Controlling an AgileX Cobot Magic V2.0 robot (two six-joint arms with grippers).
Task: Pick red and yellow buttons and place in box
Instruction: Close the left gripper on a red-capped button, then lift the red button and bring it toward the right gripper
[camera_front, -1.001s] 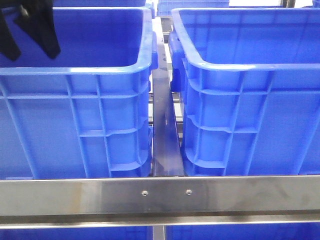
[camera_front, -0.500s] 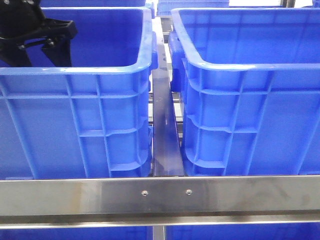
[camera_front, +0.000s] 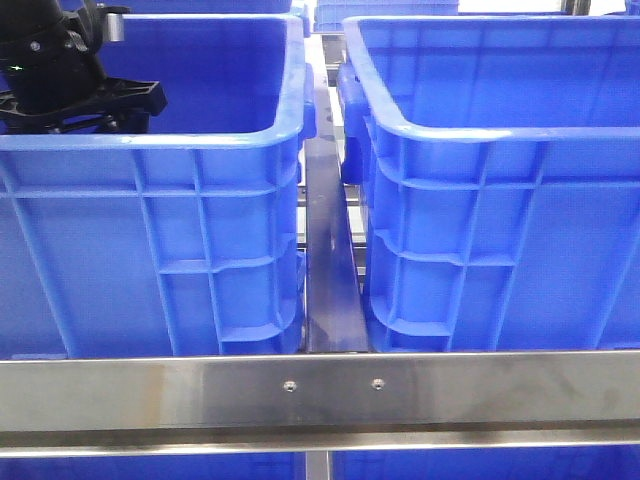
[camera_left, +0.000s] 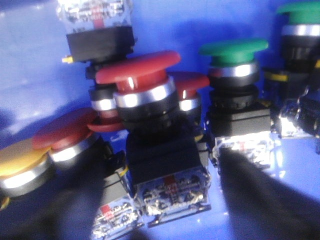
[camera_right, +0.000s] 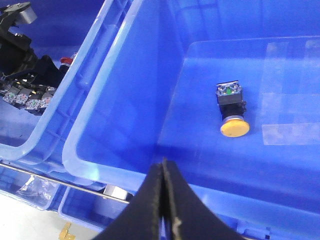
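Observation:
In the left wrist view a red button (camera_left: 137, 75) with a black body stands in a pile with more red buttons (camera_left: 65, 130), a yellow button (camera_left: 17, 157) and green ones (camera_left: 232, 50). My left gripper (camera_left: 159, 172) is open, its dark fingers (camera_left: 255, 195) on either side of that red button's body, with a gap showing. From the front, only the left arm (camera_front: 65, 75) shows, reaching down into the left bin (camera_front: 150, 140). My right gripper (camera_right: 162, 167) is shut and empty above the near rim of the right box (camera_right: 85, 130). A yellow button (camera_right: 231, 114) lies on its floor.
The two blue bins stand side by side, with a metal strip (camera_front: 328, 260) between them and a steel rail (camera_front: 320, 392) across the front. Lower blue crates (camera_right: 30, 185) show below the rail. The left arm (camera_right: 22, 50) also shows in the right wrist view.
The left arm has dropped lower into the left bin and shifted slightly right. Both bins stay still.

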